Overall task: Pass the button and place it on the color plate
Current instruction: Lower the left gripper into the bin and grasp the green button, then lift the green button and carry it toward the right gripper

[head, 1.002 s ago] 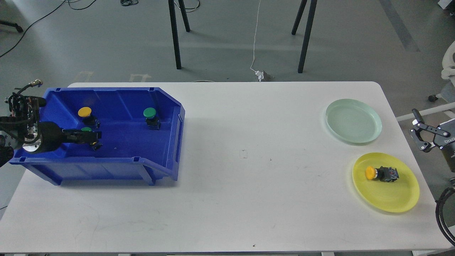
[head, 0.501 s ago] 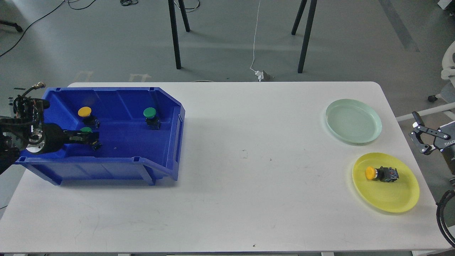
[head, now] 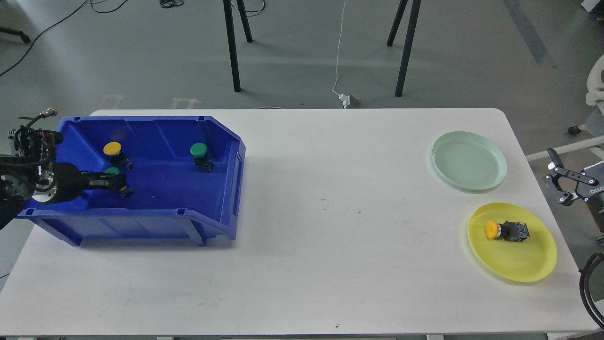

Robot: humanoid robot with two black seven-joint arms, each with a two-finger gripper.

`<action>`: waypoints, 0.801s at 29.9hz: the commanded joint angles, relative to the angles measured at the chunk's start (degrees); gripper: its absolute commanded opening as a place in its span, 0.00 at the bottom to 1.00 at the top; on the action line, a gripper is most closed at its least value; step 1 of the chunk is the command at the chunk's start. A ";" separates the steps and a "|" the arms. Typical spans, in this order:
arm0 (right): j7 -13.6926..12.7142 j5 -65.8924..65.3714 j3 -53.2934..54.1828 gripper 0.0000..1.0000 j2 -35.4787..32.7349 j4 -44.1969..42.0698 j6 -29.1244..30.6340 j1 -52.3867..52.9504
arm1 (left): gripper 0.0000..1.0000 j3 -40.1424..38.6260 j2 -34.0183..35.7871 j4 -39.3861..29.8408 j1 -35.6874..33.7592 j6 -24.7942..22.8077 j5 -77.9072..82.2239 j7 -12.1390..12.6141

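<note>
- Left end effector (head: 113, 182) reaches into the blue bin (head: 155, 215), its fingers closed around a green button (head: 112, 171).
- Right end effector (head: 557, 182) hangs spread open beside the table (head: 306, 264); its lettering is unreadable.
- Yellow button (head: 493, 229) lies on the yellow plate (head: 524, 269).
- Green plate (head: 469, 160) sits behind it.

1. Left black two-finger end effector (head: 113, 182): arm enters from the left edge and extends horizontally rightward; fingers dark and close together, opening indeterminate.
2. Right black two-finger end effector (head: 557, 177): at the right edge, fingers spread apart, holding nothing.
</note>
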 commanded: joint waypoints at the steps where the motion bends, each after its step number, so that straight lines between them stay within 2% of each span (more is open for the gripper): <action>1: 0.00 0.00 -0.01 0.97 0.03 -0.05 0.00 -0.06 | 0.09 -0.22 0.01 -0.66 -0.60 0.29 -0.09 0.00; 4: 0.00 0.00 -0.01 0.97 0.03 -0.05 0.00 -0.15 | 0.09 -0.92 1.93 -3.81 -3.13 -0.76 -0.71 0.00; 7: 0.00 0.00 0.17 0.97 0.12 -0.05 0.00 -0.15 | 0.10 -1.97 8.69 -12.32 -7.62 -2.87 -2.46 0.00; 12: 0.00 0.00 0.08 0.97 0.12 0.21 0.00 -0.06 | 0.10 -11.62 24.24 -37.08 -9.21 -3.40 -14.48 0.00; 15: 0.00 -0.17 -0.01 0.97 -0.06 0.30 0.00 0.29 | 0.10 -15.51 27.78 -48.53 -8.95 -3.49 -22.39 0.00; 18: 0.00 -0.96 -0.09 0.97 -0.15 0.30 0.00 0.81 | 0.10 -16.04 25.34 -55.66 -8.95 -2.62 -30.30 0.00; 20: 0.00 -3.15 -0.44 0.97 -0.23 0.21 0.00 1.60 | 0.10 -16.22 19.29 -59.27 -8.95 -0.60 -35.14 0.00; 24: 0.00 -12.37 -4.74 0.97 0.38 0.47 0.00 8.09 | 0.11 -16.04 3.13 -60.51 -6.94 11.68 -40.26 0.00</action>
